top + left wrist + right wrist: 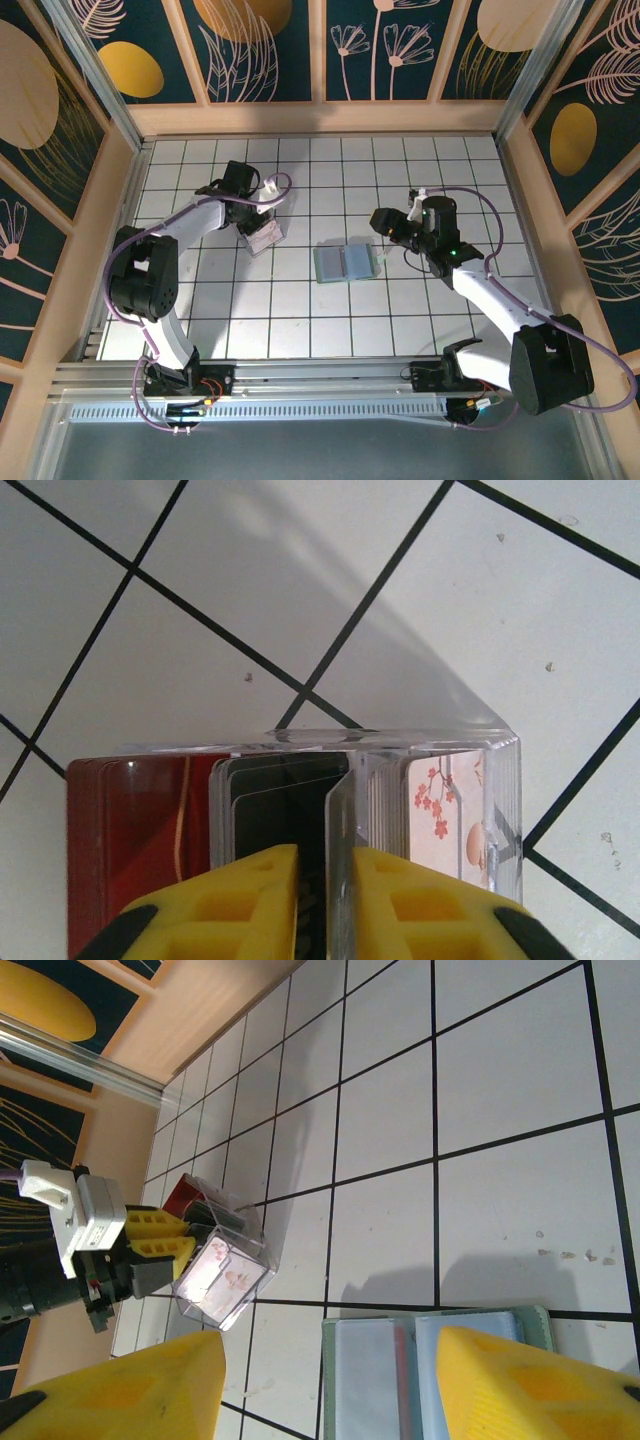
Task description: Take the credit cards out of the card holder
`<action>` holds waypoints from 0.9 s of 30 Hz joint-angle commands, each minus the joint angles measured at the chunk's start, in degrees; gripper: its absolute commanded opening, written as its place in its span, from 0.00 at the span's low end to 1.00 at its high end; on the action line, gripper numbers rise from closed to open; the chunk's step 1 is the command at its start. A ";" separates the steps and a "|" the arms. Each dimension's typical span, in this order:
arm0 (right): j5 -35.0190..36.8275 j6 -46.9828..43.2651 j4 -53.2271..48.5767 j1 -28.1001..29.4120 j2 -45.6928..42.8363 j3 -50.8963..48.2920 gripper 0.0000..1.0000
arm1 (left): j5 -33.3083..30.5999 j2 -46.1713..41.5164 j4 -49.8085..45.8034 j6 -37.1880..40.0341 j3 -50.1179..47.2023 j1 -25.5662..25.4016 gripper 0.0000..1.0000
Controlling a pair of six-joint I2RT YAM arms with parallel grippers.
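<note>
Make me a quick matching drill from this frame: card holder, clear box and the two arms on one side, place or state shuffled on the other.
Column 1
1. card holder
2. clear box
3. left arm
4. right arm

Column 2
A. jaws wide apart, close to the card holder
B. has cards standing inside, red, dark and blossom-print
C. lies open flat, mid-table
D. its tip is at the clear box

Pairs: 1-C, 2-B, 3-D, 4-A
</note>
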 commanded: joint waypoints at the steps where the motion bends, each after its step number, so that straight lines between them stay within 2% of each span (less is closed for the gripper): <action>1: -0.47 0.86 2.50 -0.42 -0.58 0.14 0.58 | -1.36 -1.62 -3.71 -1.63 2.51 0.36 0.25; 7: 0.36 0.57 1.67 -0.16 -0.28 0.13 0.58 | -2.96 -3.36 -6.35 -5.40 5.61 0.40 0.26; 10: 2.82 -0.54 -0.95 0.55 0.13 0.87 0.56 | -3.45 -6.55 -5.50 -8.52 6.02 0.38 0.31; 14: 7.92 -2.87 -6.05 2.94 0.99 2.74 0.53 | -4.91 -9.81 -2.67 -13.91 4.88 0.38 0.43; 17: 11.92 -4.21 -9.27 5.47 1.86 4.12 0.53 | -5.69 -12.73 0.33 -19.60 3.37 0.38 0.55; 22: 17.60 -5.33 -13.44 10.25 4.31 5.87 0.51 | -7.60 -18.23 7.15 -33.66 -0.84 0.33 0.71; 27: 20.90 -5.64 -15.85 15.55 7.95 8.22 0.49 | -9.22 -23.82 15.85 -46.77 -8.57 0.34 0.79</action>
